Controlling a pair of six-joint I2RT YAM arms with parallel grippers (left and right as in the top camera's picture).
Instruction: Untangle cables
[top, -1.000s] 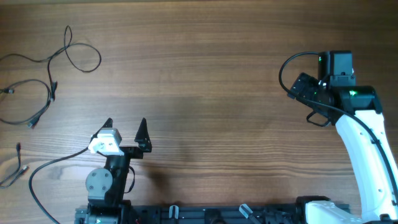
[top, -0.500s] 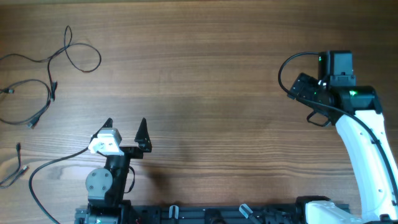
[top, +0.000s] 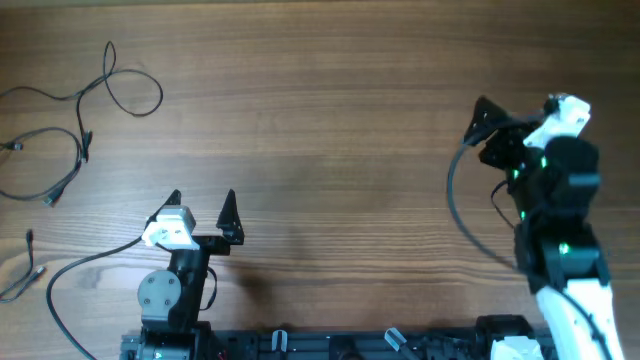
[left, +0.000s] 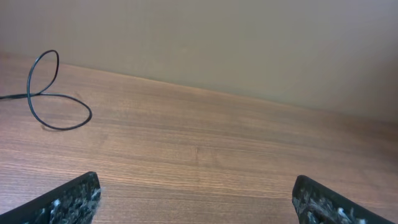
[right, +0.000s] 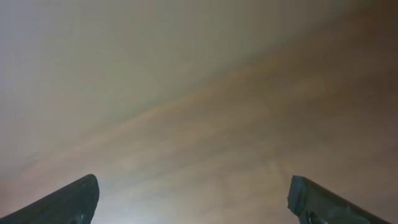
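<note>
Change: your right arm (top: 555, 200) has swung. Half a second ago its wrist sits folded at 2 o'clock; now the head is turned towards 10 o'clock. Its wrist view is smeared, so I judge it is mid-move. The right claw (right: 193, 185) is wide, with nothing between its tips and only bare brown wooden tabletop (top: 330, 120) under it.

Nothing else moves. The left claw (top: 202, 200) sits at 7 o'clock, jaws wide, holding nothing, pointing towards 12.

The thin black cables with small metal plug ends (top: 84, 145) lie at 9–10 o'clock, the same shape as a second ago:
- One loop is up top, and it also shows at 10 o'clock in the left wrist view (left: 91, 116).
- A bigger curve runs below it, off the left edge.
- Short plug ends lie loose at 8 o'clock by that edge.

Neither claw touches them.

Meaning for you: the task isn't started. The right arm is well apart from the cables, right across the tabletop, so this swing reads as repositioning, not a grasp. The left claw is the near one, so expect the first pick from it. Watch the thicker black lead (top: 60, 275) wired to the left arm: it runs close to those loose plug ends.
</note>
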